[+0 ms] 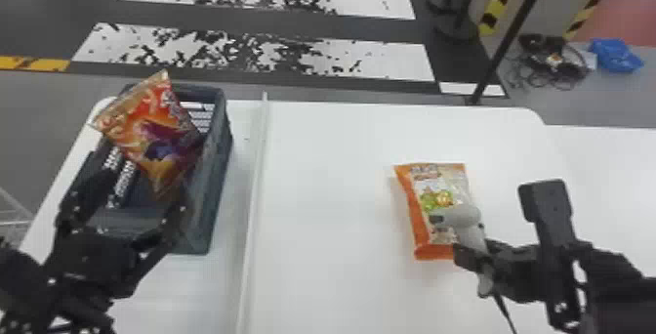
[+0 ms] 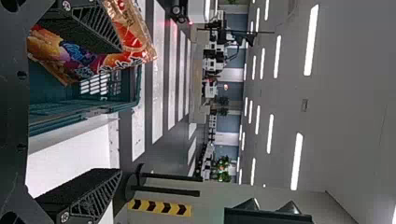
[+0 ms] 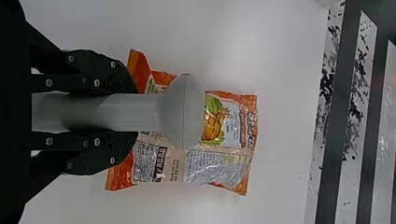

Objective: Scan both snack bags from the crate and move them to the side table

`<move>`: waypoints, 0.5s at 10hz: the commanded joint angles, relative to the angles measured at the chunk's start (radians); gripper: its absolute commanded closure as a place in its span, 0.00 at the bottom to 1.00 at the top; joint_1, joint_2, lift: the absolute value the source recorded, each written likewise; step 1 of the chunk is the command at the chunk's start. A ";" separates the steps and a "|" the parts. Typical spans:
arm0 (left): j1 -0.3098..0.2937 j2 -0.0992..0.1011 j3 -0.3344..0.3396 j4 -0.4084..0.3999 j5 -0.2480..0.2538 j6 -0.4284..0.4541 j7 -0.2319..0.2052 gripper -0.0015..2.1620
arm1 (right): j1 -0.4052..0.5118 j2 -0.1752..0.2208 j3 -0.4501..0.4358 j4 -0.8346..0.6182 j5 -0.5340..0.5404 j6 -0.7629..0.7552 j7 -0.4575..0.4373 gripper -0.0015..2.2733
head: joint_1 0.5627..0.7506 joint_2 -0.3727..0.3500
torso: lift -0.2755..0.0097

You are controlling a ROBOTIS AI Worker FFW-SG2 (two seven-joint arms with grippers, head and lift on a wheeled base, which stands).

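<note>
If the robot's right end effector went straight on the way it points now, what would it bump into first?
Probably the orange snack bag. The right end effector grips a scanner, whose head would lead, and the bag lies beyond it. How big the gap is, I can't tell.

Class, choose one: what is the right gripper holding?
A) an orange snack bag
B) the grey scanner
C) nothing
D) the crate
B: the fingers of the right gripper close around the handle of the grey scanner, whose head is over the orange snack bag.
</note>
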 commanded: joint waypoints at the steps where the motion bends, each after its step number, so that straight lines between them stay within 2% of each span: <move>1: 0.001 0.000 0.000 0.000 0.000 0.000 0.000 0.04 | -0.001 -0.002 0.004 0.007 0.002 0.000 0.000 0.99 | 0.70 0.39 | 0.70; 5: 0.004 -0.002 0.000 0.000 0.000 -0.003 0.000 0.04 | -0.001 -0.003 -0.041 -0.016 -0.019 0.000 0.000 0.99 | 0.70 0.39 | 0.70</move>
